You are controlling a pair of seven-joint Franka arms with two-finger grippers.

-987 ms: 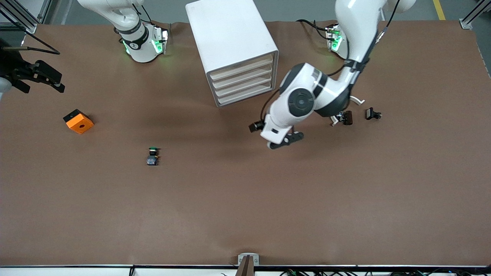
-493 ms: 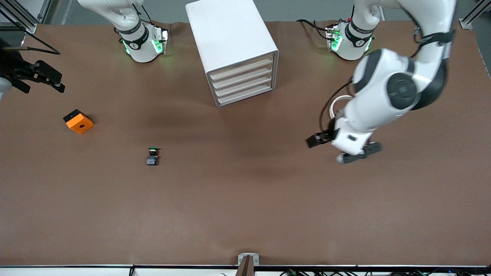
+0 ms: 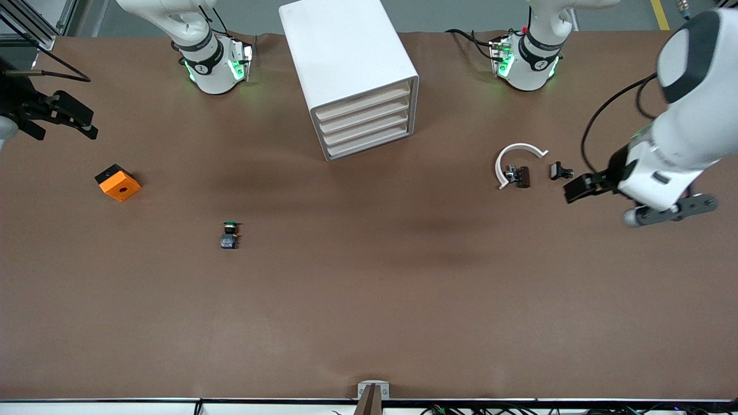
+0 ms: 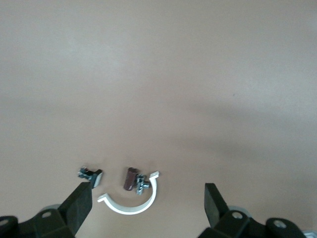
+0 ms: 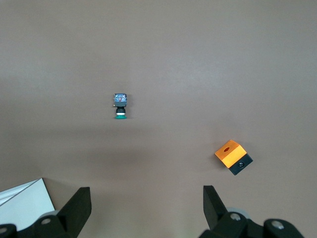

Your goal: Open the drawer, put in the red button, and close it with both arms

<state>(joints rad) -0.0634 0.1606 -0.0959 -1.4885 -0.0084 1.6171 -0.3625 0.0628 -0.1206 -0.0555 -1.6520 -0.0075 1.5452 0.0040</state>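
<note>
Left gripper [image 3: 625,200] has swung away from the drawer unit [image 3: 357,80] to mid-height at the left arm's end of the frame, fingers apart. The right gripper [image 3: 57,122] waits near the top at its own end, also spread. You can't place the red button from these views: only a green-capped button [image 3: 229,233] shows, and all four drawers are shut, contents hidden.

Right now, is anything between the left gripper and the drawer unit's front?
Yes. Between the open left gripper and the drawer unit lie a small black part, a brown part and a white curved clip, on the table toward the left arm's end. All are low; a raised gripper should probably clear them.
</note>
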